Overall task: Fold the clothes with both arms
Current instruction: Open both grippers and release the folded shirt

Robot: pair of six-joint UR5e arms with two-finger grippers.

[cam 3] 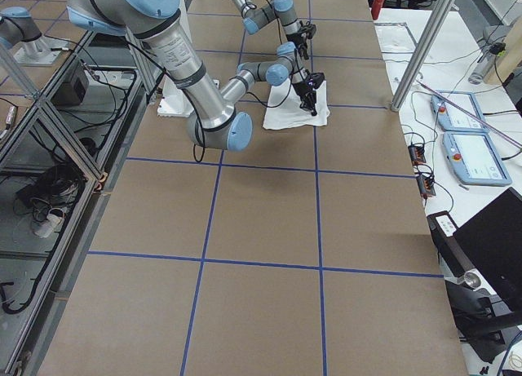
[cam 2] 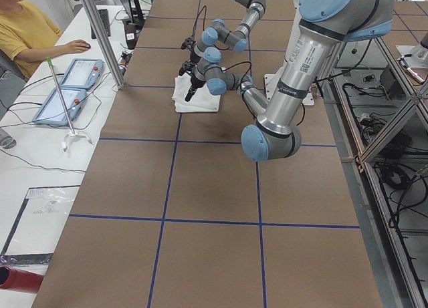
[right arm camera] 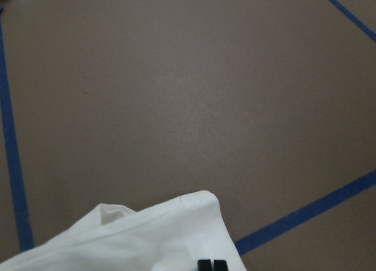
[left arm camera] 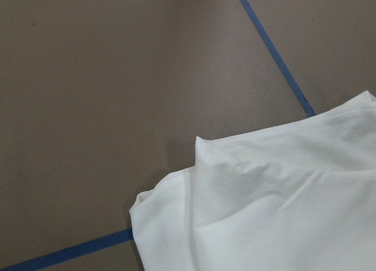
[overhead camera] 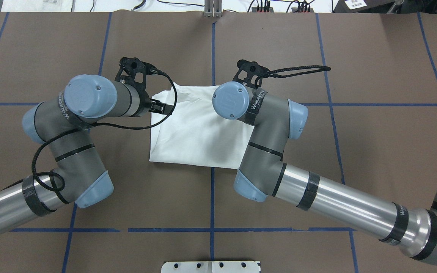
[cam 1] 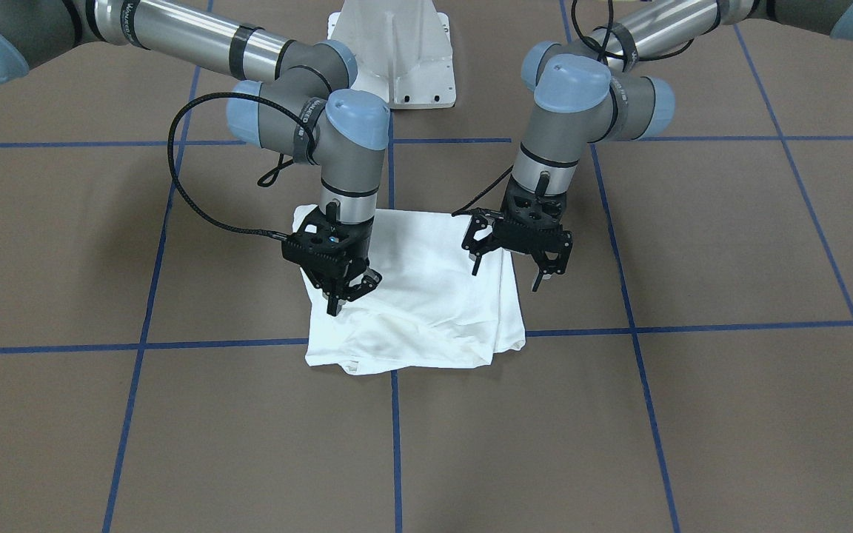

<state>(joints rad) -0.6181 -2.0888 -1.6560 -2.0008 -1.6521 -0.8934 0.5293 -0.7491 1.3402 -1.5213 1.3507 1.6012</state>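
Cotton shirt [cam 1: 426, 296] looks soft, light and limp; we'd pinch its layered corners. Left gripper [cam 1: 506, 274] spread wide, right gripper [cam 1: 338, 300] closed, tips on cloth.

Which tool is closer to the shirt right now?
Right. The right tool, shut, has its tips down at the shirt near one edge; the left tool, open, hangs just above the opposite edge.
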